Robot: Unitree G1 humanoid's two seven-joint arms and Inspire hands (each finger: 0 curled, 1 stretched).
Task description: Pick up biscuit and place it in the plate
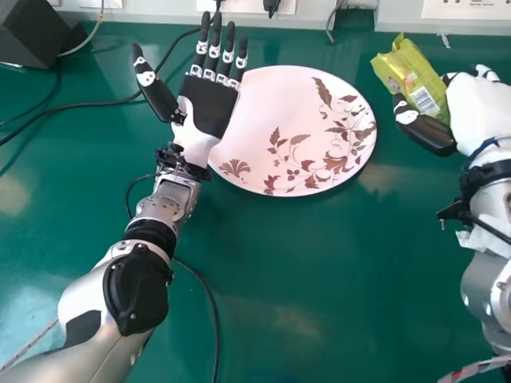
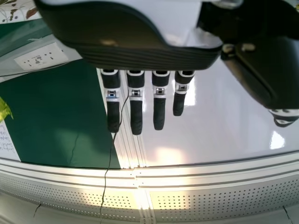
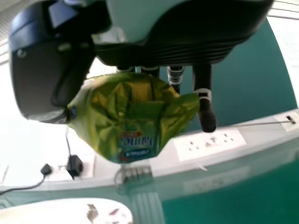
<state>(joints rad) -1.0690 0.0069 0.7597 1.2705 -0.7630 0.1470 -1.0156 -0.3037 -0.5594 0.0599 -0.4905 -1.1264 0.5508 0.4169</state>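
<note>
While my white-and-black right hand [image 1: 483, 108] is clamped on the crinkled yellow-green foil biscuit packet [image 1: 411, 73], I have its black thumb [image 1: 421, 130] along the packet's near side and my fingers [image 3: 204, 100] against the other side. The packet is to the right of the plate, a little apart from its rim, with a white label facing up. Its underside is clear of the tabletop.

Next, to the left, is the round, pale pinkish-white plate [image 1: 279, 104], printed with reddish-brown leaves and flowers on its near and right parts. Over its left rim I have my left hand [image 1: 209, 112] spread palm up, fingers straight and apart; it does not touch the plate.

Under all this is the glossy green tabletop [image 1: 335, 279]. Thin black cables [image 1: 72, 106] run across its left part, and a black boxy object [image 1: 36, 30] is at the far left. White socket panels [image 1: 467, 9] line the far edge.
</note>
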